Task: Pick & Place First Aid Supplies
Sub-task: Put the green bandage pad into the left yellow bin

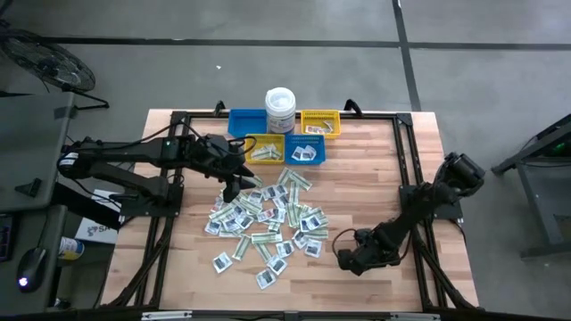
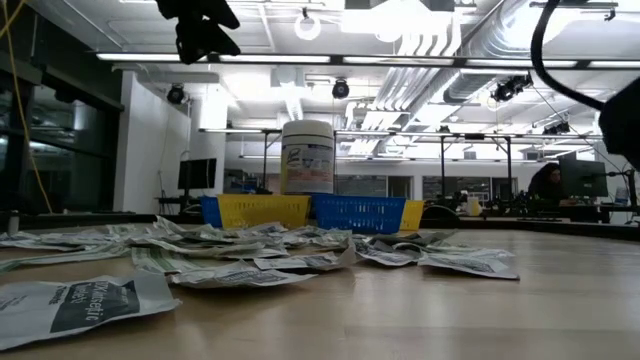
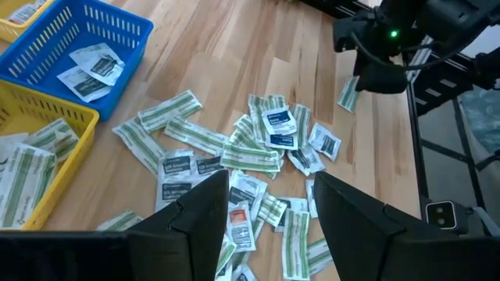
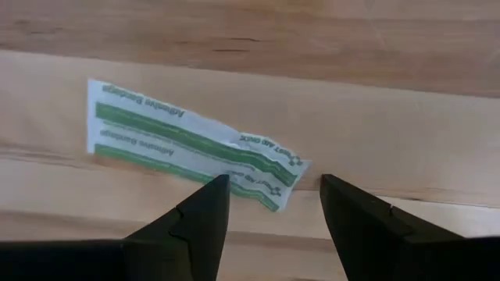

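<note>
The right gripper [image 1: 343, 259] sits low over the bare wooden table [image 1: 393, 178], near its front right, with its two dark fingers spread apart and nothing between them. The right wrist view shows a single long green-and-white paper strip packet [image 4: 187, 144] lying flat on the wood just ahead of the fingertips, set at a slant to the jaw line; this appears to be the item to be picked up. The left gripper [image 1: 234, 183] hovers above the far edge of the main heap of small white and green-striped paper packets [image 1: 268, 223], its fingers likewise open and empty. Some packets already lie in the small blue plastic bin [image 1: 305, 152] and the small yellow plastic bin [image 1: 265, 147] beside the white lidded tub [image 1: 280, 109]. In my judgement, the right gripper should straddle the strip across its narrow width, descend until the fingertips meet the wood, then close. A thin flat packet may slide or buckle.
</note>
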`<action>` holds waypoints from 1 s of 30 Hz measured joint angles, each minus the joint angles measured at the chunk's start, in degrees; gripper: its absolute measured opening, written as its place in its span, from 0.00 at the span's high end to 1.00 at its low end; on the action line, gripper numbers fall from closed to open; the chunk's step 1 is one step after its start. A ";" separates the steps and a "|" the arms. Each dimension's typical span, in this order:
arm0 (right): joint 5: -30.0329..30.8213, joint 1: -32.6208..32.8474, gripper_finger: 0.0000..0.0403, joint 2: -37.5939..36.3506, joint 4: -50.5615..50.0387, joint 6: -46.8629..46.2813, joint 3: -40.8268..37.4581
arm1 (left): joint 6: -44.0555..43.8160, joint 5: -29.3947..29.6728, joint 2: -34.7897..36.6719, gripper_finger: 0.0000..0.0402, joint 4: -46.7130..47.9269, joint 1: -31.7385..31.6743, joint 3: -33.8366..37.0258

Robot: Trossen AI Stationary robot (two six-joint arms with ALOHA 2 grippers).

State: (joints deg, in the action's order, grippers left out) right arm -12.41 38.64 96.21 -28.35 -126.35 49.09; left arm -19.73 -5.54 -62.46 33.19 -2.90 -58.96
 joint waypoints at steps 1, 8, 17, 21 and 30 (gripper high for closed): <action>-0.20 -0.10 0.52 0.30 -0.02 -0.06 0.09 | 0.00 -0.04 0.00 0.53 0.02 0.00 0.00; 0.93 -0.12 0.56 0.84 -1.60 0.20 0.13 | -0.02 -0.81 -0.01 0.53 0.05 0.00 0.00; 1.49 -0.08 0.77 0.87 -3.13 0.89 0.03 | -0.04 -0.94 -0.02 0.53 0.20 0.00 0.00; 2.01 -0.08 0.84 0.87 -3.25 1.27 -0.01 | -0.23 -1.08 -0.02 0.53 0.39 0.00 0.00; 5.75 -0.09 0.99 -0.69 -4.12 2.48 -0.15 | -0.24 -1.33 -0.04 0.53 1.42 0.00 0.00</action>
State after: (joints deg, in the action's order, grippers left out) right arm -6.66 38.55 95.52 -32.47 -123.87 48.93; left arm -19.97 -6.88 -62.50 34.61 -2.90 -58.96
